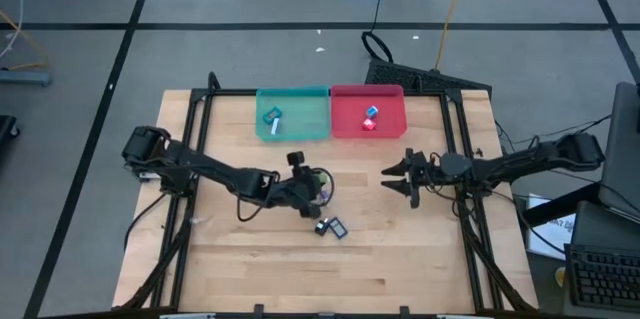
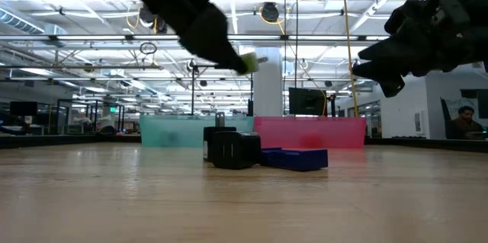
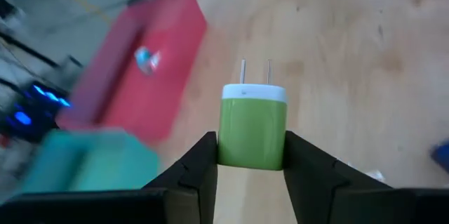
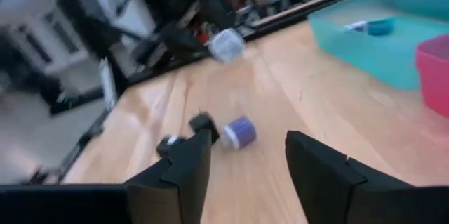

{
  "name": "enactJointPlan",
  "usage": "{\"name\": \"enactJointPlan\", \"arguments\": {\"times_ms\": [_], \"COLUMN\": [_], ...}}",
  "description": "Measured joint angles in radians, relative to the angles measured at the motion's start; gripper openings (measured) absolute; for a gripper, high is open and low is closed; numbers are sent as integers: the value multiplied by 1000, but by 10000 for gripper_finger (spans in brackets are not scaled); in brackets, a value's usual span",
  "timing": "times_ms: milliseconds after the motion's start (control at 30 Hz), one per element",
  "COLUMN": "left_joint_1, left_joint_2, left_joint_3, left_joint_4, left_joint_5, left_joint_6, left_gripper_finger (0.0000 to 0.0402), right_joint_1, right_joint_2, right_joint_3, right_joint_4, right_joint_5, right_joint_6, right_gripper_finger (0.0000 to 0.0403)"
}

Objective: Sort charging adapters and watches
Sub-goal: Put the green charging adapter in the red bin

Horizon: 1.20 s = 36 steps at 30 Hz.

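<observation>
My left gripper [image 1: 321, 188] is shut on a green charging adapter [image 3: 252, 129] with a white face and two prongs, above the middle of the table. It also shows in the low view [image 2: 248, 62]. A black adapter [image 1: 322, 226] and a dark blue watch [image 1: 339, 228] lie on the table near it, toward the near edge. My right gripper [image 1: 396, 177] is open and empty, right of centre, above the table. A teal tray [image 1: 293, 114] holds a watch with a whitish strip [image 1: 272, 119]. A red tray [image 1: 367, 111] holds a light blue and a red adapter [image 1: 370, 119]. My left gripper pinches the adapter's green body by its two opposite sides [image 3: 223, 147] between its two fingers [image 3: 200, 164]. The white face and the prongs [image 3: 255, 71] point away from the gripper. The fingers slant down toward the table's right. The adapter is lifted clear of the table.
The two trays stand side by side at the table's far edge, teal left of red. Bare wood lies between the trays and the grippers and along the near edge. A black frame runs along the table's left and right sides [image 1: 470, 229].
</observation>
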Motion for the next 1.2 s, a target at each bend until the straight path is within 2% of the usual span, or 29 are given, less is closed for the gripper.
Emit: {"name": "enactJointPlan", "arguments": {"times_ms": [167,333,500,667,1000,1200], "left_joint_1": [0,-1,-1,-1,6,11], "left_joint_2": [63,139,199,221,221,221], "left_joint_3": [117,218,280,300,301,302], "left_joint_4": [6,3,2,1,1,-17], "left_joint_5": [-55,-77,-106,-129,-135,-141], "left_joint_6": [177,331,426,452,459,448], "left_gripper_finger": [128,128,128,128,129,129], "right_joint_1": [-1,-15,-14,-14,-13,-13], "right_joint_2": [101,196,283,381,577,658], "right_joint_3": [0,37,119,186,309,368], "right_joint_4": [122,178,202,292,362,374], "right_joint_5": [133,127,126,98,-6,-15], "right_joint_6": [131,245,286,279,288,288], "right_gripper_finger": [222,260,285,289,283,275]}}
